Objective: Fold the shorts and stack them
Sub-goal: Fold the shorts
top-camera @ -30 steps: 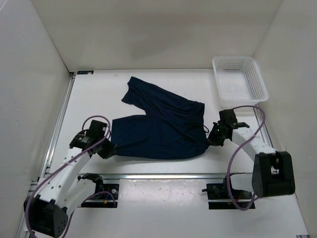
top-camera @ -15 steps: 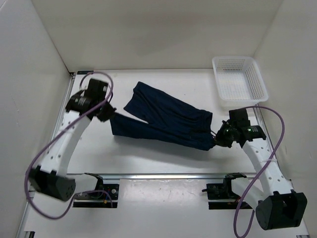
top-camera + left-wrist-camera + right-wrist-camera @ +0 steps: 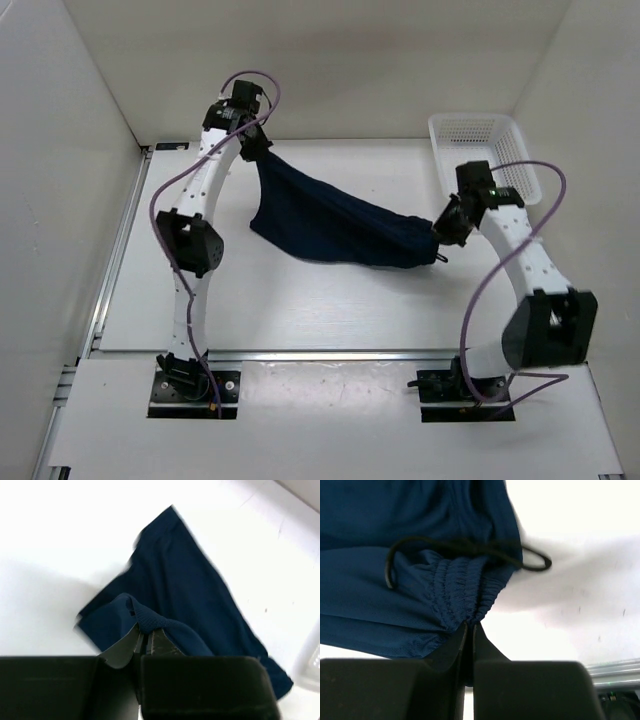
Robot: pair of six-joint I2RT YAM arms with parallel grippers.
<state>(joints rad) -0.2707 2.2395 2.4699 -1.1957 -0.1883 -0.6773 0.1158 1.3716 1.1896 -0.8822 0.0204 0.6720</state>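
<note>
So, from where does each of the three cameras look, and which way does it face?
Top external: above and behind the bases, facing down on the table; both arms show, the shorts stretched between them, basket far right.
Left wrist: on the left arm, facing down along the left gripper, shut on the shorts.
Right wrist: on the right arm, facing down along the right gripper, shut on the waistband near the drawstring.
Shared: all three show the shorts.

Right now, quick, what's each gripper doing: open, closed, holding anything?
Left gripper: closed, holding the shorts by a bunched edge.
Right gripper: closed, holding the shorts at the waistband.
</note>
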